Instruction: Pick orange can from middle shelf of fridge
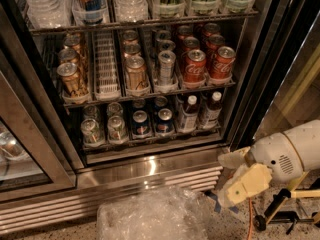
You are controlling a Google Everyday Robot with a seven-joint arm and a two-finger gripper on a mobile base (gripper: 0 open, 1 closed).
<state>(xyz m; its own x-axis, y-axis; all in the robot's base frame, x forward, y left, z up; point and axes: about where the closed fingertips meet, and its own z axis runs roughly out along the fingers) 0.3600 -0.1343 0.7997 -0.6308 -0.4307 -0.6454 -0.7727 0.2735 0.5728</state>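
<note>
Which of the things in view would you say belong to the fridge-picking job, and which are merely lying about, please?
Belongs to the job:
orange can
middle shelf
fridge
gripper, low at right, outside the fridge

Just lying about:
Coca-Cola cans
silver can
blue cans on the rack below
crumpled plastic wrap on the floor

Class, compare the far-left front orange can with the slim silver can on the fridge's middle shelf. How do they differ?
The orange can is coppery brown, the silver can plain metallic. The orange can is wider, the silver can slimmer. The orange can stands far left, the silver can beside red Coca-Cola cans. Both stand upright at their lanes' fronts. The gripper is low right, outside the fridge, touching neither.
</note>
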